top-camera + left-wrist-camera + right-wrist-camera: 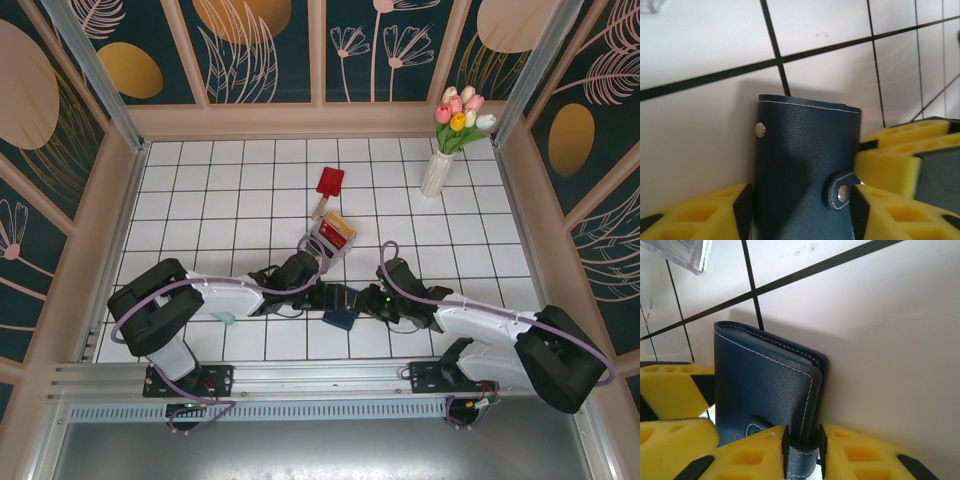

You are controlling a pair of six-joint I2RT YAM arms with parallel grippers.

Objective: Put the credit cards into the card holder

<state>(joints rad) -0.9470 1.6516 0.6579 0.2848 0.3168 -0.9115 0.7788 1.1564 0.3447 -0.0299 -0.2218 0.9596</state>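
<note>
The navy card holder point(341, 309) stands folded on the white tiles between both arms. My left gripper point(316, 297) straddles its width, the pads closing on its two sides point(800, 210), and the right pad point(858, 210) touches the snap tab. My right gripper point(366, 304) is shut on the card holder's cover edge point(802, 445), pinching it between black pads. The card holder's stitched front point(765, 390) faces that camera. The credit cards point(336, 232), red and yellow-orange, lie in a clear box behind the grippers.
The clear plastic box point(323, 246) sits just beyond the card holder. A red spatula-like paddle point(329, 186) lies farther back. A white vase of tulips point(438, 172) stands at the back right. Wooden walls ring the tiled floor point(220, 200).
</note>
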